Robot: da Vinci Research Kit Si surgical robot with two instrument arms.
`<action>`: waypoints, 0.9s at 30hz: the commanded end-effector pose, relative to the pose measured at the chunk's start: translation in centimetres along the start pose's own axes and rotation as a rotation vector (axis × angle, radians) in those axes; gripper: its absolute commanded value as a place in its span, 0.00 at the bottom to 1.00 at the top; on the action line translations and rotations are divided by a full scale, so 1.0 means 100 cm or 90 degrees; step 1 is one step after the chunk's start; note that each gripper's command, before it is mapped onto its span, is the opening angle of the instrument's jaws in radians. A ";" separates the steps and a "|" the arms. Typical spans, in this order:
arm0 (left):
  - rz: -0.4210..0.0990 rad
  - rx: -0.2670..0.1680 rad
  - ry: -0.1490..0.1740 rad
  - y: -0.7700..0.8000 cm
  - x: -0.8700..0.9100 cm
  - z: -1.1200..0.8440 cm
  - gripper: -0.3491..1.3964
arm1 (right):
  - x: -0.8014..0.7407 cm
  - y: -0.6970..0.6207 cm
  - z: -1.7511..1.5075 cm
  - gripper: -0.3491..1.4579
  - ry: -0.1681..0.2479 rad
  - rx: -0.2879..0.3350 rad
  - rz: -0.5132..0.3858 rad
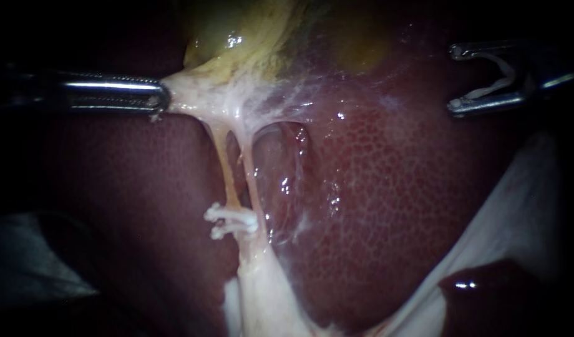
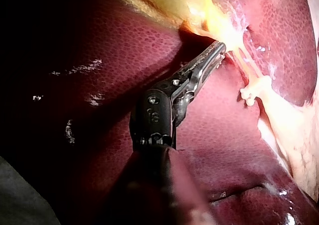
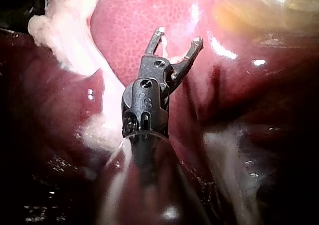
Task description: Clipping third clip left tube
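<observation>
— Where is the left tube?

— In the endoscope view, the thin, pale left tube [image 1: 223, 163] runs down from the yellow-green gallbladder [image 1: 237, 37] over the dark red, mottled liver [image 1: 393, 206]. It lies just beside the right tube [image 1: 250, 178]. One small white clip sits across its lower part.

— And the instruments?

— The left instrument [image 1: 159, 98], slim steel with ridged jaws, has its jaws clamped on the gallbladder at its whitish neck. The right instrument [image 1: 452, 78] hangs at the upper right, well apart from both tubes. Its jaws stand wide, and each touches one arm of a white, V-shaped loaded clip [image 1: 502, 78] held between them.

— What do the wrist views add?

— The left wrist view shows the left instrument [image 2: 218, 48] biting that tissue from close by, with the white clip [image 2: 249, 93] on the tube beside its jaws. The right wrist view shows the right instrument [image 3: 176, 38] alone, with its jaws spread above the liver. Only the endoscope view shows both instruments together.
</observation>
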 end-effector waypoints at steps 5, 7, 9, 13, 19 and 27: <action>0.002 0.002 0.002 0.0001 -0.0003 0.0004 0.00 | 0.0016 -0.0015 0.0024 0.47 0.029 0.025 0.003; 0.002 0.002 0.002 0.0001 -0.0003 0.0004 0.00 | 0.0024 -0.0021 0.0036 0.47 0.039 0.035 0.020; 0.002 0.002 0.002 0.0001 -0.0003 0.0005 0.00 | 0.0032 -0.0029 0.0053 0.47 0.049 0.049 0.043; 0.002 0.003 0.002 0.0001 -0.0004 0.0006 0.00 | 0.0046 -0.0045 0.0088 0.47 0.065 0.075 0.077; 0.002 0.003 0.002 0.0002 -0.0004 0.0007 0.00 | 0.0063 -0.0062 0.0140 0.47 0.096 0.099 0.128; 0.002 0.004 0.002 0.0002 -0.0004 0.0007 0.00 | 0.0070 -0.0075 0.0195 0.47 0.124 0.133 0.168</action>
